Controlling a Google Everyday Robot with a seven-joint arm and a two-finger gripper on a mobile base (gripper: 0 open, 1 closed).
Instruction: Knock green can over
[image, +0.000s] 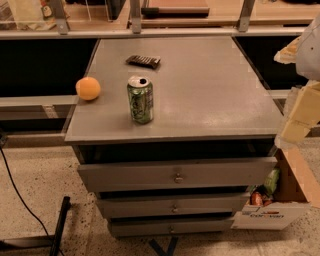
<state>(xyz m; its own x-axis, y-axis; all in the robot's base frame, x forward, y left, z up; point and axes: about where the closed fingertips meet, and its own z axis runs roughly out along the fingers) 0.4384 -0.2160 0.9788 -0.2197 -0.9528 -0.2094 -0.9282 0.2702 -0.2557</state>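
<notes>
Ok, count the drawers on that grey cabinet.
3, stacked on the cabinet front: top drawer, middle drawer, bottom drawer. A cardboard box stands beside the lower two's right ends. The tool is at the right edge, far from the green can.

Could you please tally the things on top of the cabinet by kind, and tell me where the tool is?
green can: 1
orange ball: 1
dark flat packet: 1
Total: 3
The tool is at the right edge of the view, beside the cabinet top and far from the green can.
</notes>
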